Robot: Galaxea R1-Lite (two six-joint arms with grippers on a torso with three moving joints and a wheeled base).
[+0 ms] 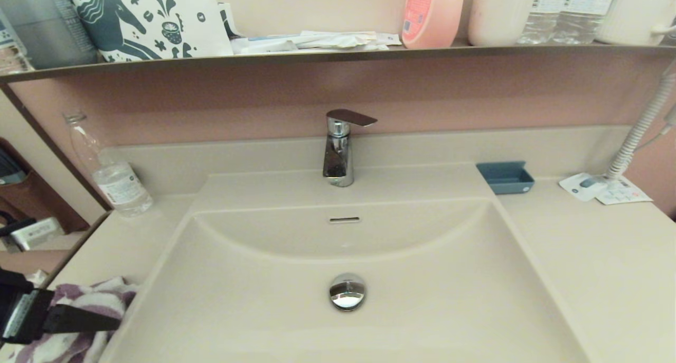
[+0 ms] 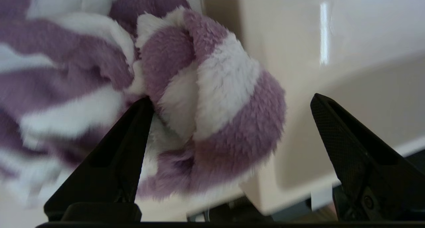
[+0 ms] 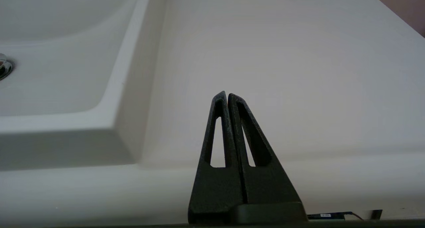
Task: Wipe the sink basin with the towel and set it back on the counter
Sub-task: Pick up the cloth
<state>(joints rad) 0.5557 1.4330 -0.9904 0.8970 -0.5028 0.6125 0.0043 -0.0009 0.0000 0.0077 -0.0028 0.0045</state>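
Right now my left gripper (image 2: 232,100) stands wide apart around a bunched fold of the striped towel (image 2: 206,98), which lies on the counter (image 1: 121,236) beside the sink basin (image 1: 253,299). I should sink deeper before pinching, gathering thick pile. My right gripper (image 3: 227,94), fingers pressed together, idles over the opposite countertop.

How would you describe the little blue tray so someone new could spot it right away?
Start at the chrome faucet behind the sink basin, then look along the counter toward the robot's right. The small blue tray sits at the basin's back corner, the only blue, open-topped thing there, beside flat white paper cards.
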